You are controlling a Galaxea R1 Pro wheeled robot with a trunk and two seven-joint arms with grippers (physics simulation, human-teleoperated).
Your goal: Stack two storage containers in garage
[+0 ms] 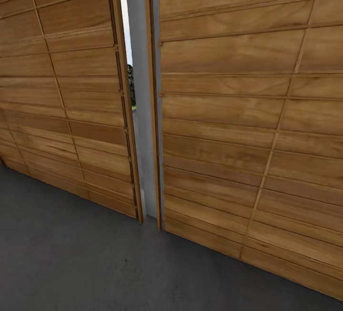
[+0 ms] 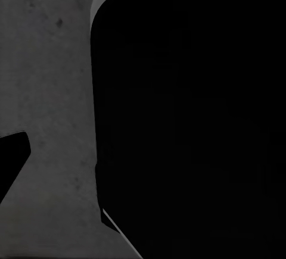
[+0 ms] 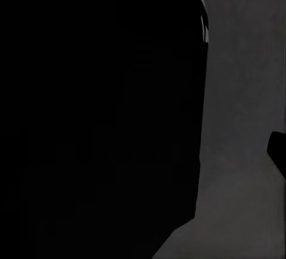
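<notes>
Robot's in the garage facing the wood-slat door [image 1: 247,125] that fills most of the frame, concrete floor [image 1: 71,254] lower left, no bins around, can't tell whether either gripper is clenched, so I'd turn slowly and go fetch them.

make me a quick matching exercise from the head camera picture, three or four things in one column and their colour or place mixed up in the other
Things:
1. wood-slat door panel on the left
2. wood-slat door panel on the right
3. mottled concrete floor
4. narrow upright strip between the two panels

Descriptions:
A. dark grey, along the bottom of the picture
B. pale grey-white, with a sliver of outdoors beside it
C. brown slats, the larger share of the picture
D. brown slats, meeting the floor at the left edge

Pairs: 1-D, 2-C, 3-A, 4-B
</notes>
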